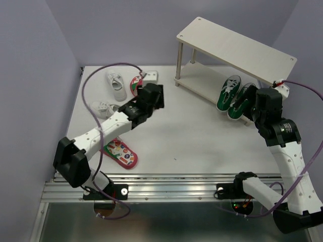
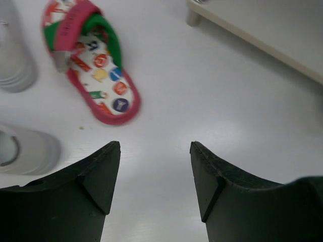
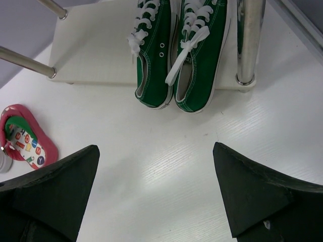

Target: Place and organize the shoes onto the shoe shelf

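My left gripper (image 2: 155,151), spread and empty, hovers short of the flip-flop (image 2: 96,70) near the table's (image 2: 212,111) far left corner. A shallow pinch could skid it into what looks like a white sneaker (image 2: 25,151). Meanwhile my right gripper (image 3: 156,156) gapes empty before the green sneakers (image 3: 176,55) on the shelf's (image 3: 91,50) lower board.

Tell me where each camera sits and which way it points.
Top external: above and behind the arms, looking down on table, shoe shelf, both arms.
Left wrist: on the left arm, looking down past the open left gripper at a flip-flop.
Right wrist: on the right arm, looking past the open right gripper at green sneakers.
Shared: top and right wrist show those sneakers.
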You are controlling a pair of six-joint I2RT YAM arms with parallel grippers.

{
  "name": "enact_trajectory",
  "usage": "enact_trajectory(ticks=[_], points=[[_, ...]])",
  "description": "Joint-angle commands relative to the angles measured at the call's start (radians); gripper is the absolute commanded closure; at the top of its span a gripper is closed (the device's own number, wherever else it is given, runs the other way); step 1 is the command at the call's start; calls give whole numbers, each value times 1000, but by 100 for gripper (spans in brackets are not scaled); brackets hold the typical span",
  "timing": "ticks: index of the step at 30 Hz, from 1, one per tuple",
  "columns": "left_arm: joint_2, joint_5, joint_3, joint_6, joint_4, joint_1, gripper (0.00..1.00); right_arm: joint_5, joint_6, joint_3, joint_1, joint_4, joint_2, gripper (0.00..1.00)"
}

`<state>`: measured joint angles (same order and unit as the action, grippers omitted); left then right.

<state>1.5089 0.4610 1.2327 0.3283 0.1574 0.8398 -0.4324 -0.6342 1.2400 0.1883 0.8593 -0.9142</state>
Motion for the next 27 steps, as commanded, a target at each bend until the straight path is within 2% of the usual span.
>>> enact_trajectory(ticks=[1, 9, 13, 22, 27], points=[[-139, 4, -33, 86, 26, -177, 31, 32, -4, -13, -7, -55, 6, 0], [-49, 18, 158, 282, 348, -395, 25, 81, -15, -57, -7, -97, 11, 0], [28, 19, 179, 317, 418, -459, 25, 99, -24, -62, -7, -115, 2, 0], [183, -13, 197, 411, 426, -515, 26, 109, -4, -63, -7, -121, -2, 0], [252, -15, 223, 403, 398, -533, 29, 116, 4, -79, -7, -118, -2, 0]])
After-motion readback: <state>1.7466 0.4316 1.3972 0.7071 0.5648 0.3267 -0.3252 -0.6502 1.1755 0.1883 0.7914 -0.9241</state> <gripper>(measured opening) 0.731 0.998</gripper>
